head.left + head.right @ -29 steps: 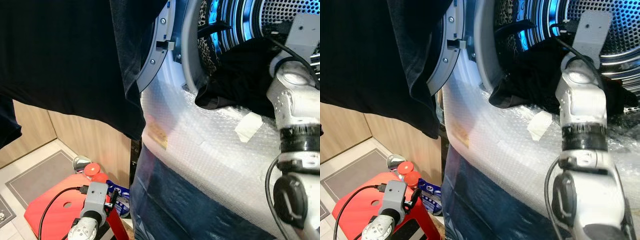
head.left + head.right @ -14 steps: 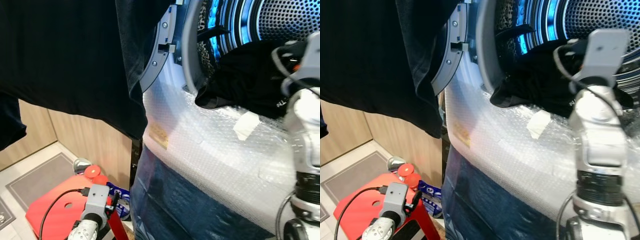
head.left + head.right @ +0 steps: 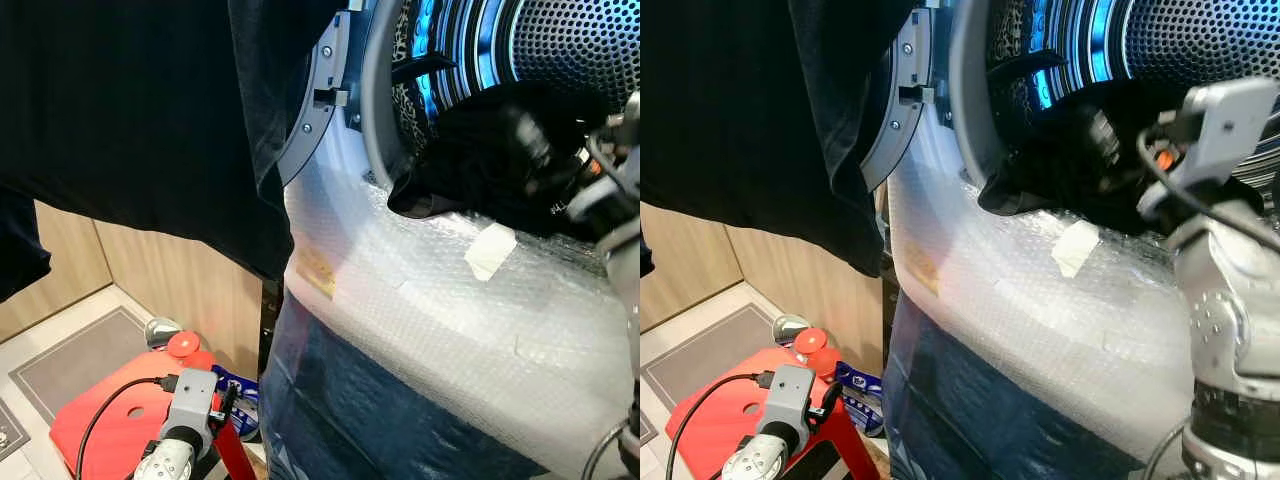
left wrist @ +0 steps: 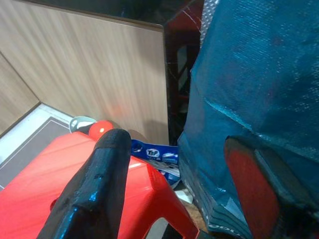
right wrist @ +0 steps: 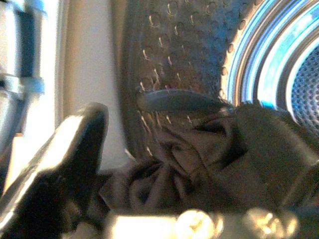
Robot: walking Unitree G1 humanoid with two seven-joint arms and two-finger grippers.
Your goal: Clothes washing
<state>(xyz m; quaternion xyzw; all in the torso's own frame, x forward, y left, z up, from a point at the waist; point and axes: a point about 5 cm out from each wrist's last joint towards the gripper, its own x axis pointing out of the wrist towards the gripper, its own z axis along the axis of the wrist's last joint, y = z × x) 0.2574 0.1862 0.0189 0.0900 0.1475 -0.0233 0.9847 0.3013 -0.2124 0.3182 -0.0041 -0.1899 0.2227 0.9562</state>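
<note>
Since the earlier frame the right arm has drawn back, turning the right gripper [image 5: 164,164] left at the drum mouth; its fingers stand wide, empty. The dark garment [image 5: 184,169], directly ahead between them, looks soft, limp and light; pinch a bunched fold. Left gripper [image 4: 179,184] hangs idle, spread.

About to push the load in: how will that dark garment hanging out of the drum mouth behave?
Likely floppy: the dark garment bunches in folds and droops over the bubble-wrapped rim. It should crumple rather than slide as one piece. The open right hand sits just before it.
</note>
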